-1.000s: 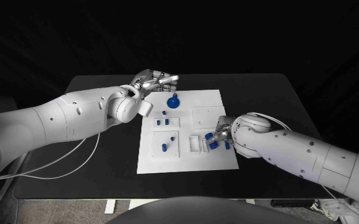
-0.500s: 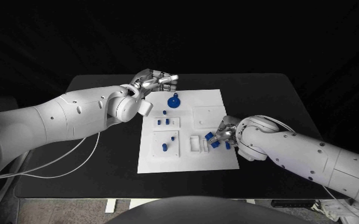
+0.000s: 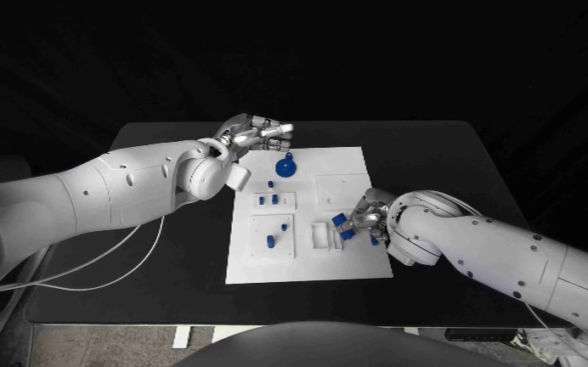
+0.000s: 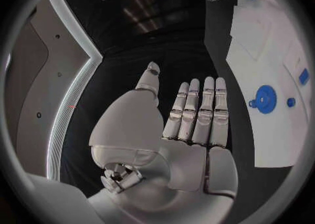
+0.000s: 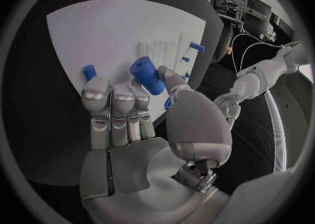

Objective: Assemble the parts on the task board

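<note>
On your black table, the right hand pinches a blue part over the task board; the left hand hovers, fingers straight, holding nothing.

The surface is seen as matt black. The task board appears as smooth, matt white plastic, and the parts as smooth blue plastic with a slight sheen. The left hand and right hand are finished in satin silver metal, and the arms are shelled in glossy white plastic.
</note>
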